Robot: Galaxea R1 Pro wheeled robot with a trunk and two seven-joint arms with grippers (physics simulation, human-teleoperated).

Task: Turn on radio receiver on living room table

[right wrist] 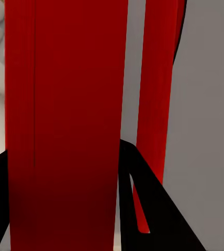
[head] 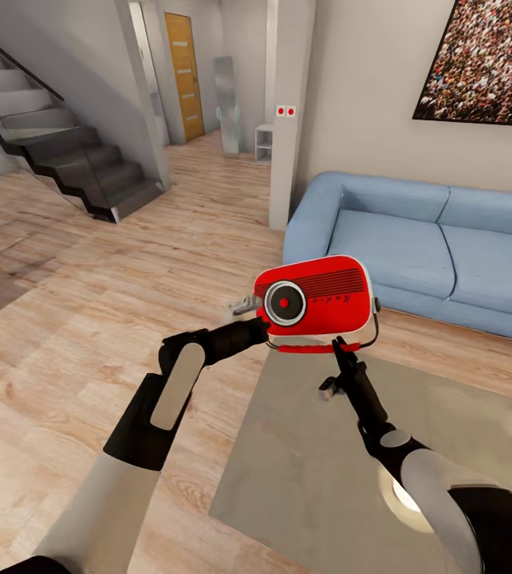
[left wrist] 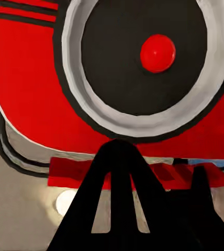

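Note:
The red radio receiver (head: pixel 320 296) is held in the air above the far left corner of the grey table (head: pixel 304 470). Its round black-and-grey dial (head: pixel 284 303) with a red centre knob (left wrist: pixel 157 53) faces me. My right gripper (head: pixel 342 347) reaches up from below and is shut on the red bar under the radio (right wrist: pixel 65 104), where the thin black handle (head: pixel 376 320) loops down. My left gripper (head: pixel 261 323) is shut, and its joined fingertips (left wrist: pixel 117 149) touch the lower rim of the dial.
A light-blue sofa (head: pixel 431 247) stands behind the table, under a large crowd picture (head: pixel 487 56). Dark stairs (head: pixel 64 151) rise at the far left. A pillar (head: pixel 288 119) stands beside the sofa's end. Light wood floor (head: pixel 88 303) spreads to the left.

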